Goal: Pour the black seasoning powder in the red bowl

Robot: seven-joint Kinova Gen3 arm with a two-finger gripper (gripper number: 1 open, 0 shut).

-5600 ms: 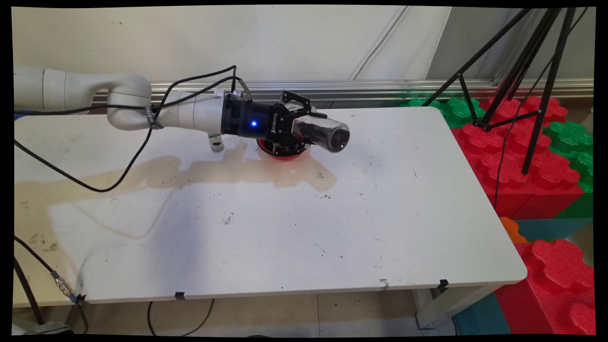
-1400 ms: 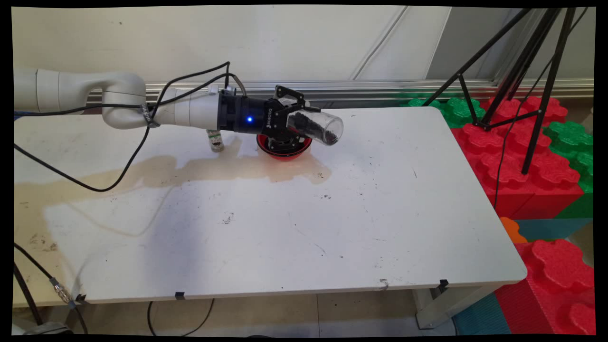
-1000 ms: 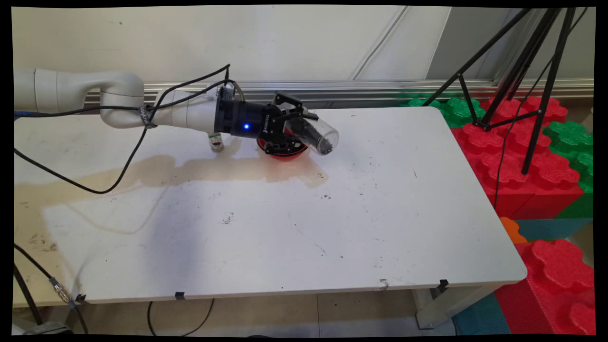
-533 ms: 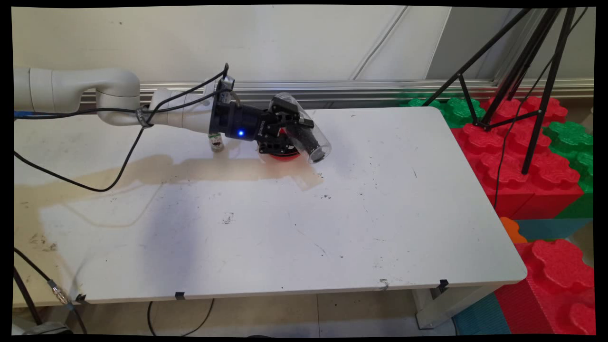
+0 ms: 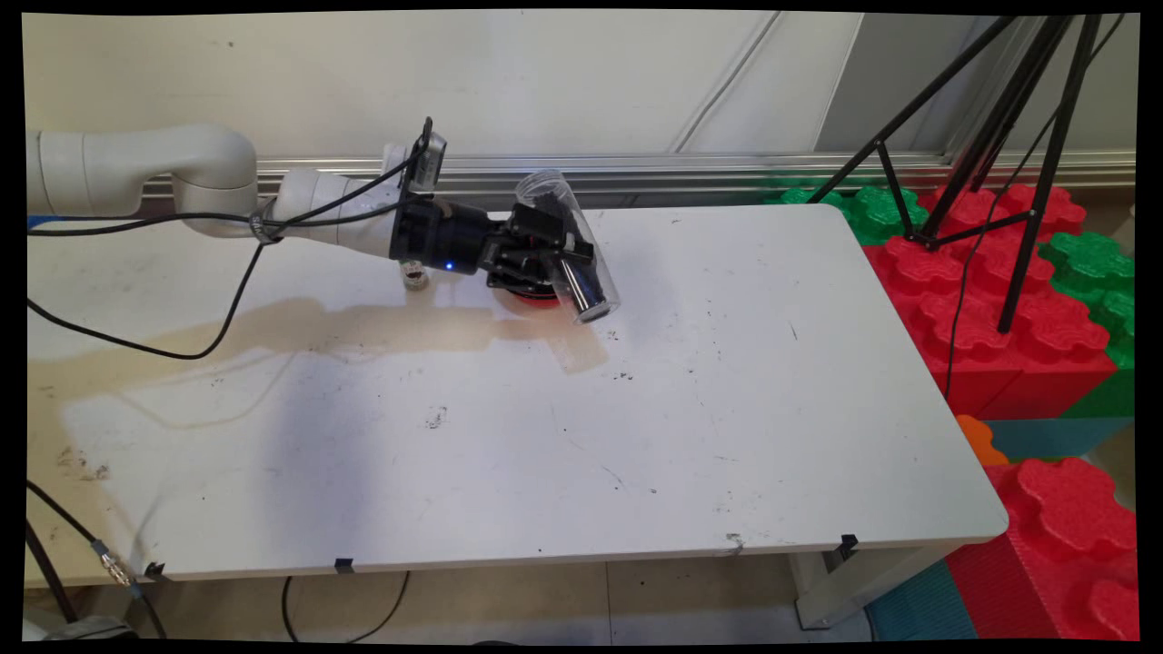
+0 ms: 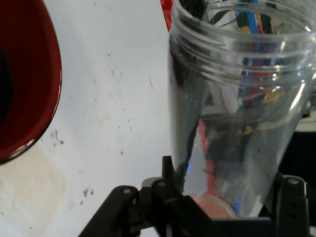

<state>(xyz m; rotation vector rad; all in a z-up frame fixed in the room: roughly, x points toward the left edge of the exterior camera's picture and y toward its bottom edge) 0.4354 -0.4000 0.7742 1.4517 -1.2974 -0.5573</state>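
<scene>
My gripper (image 5: pixel 556 256) is shut on a clear plastic jar (image 5: pixel 568 250), gripping it across the middle. The jar is tilted steeply, its threaded mouth up near the wall and its base down and to the right. In the hand view the jar (image 6: pixel 237 108) fills the right half between the gripper's (image 6: pixel 229 207) black links and looks nearly empty. A red bowl (image 5: pixel 536 296) sits on the table just below the hand, mostly hidden by it. In the hand view the red bowl (image 6: pixel 34 84) is at the left edge, dark inside. The jar's base hangs near the bowl's right rim.
A small bottle (image 5: pixel 415 274) stands on the white table (image 5: pixel 709 427) behind the wrist. The arm's shadow (image 5: pixel 300 322) runs left from the bowl. Black tripod legs (image 5: pixel 999 136) and red and green foam blocks (image 5: pixel 999 327) stand off the table's right edge.
The wrist has rolled, swinging the jar from lying nearly level with its base to the right to mouth-up. The dark grains still show in the jar.
</scene>
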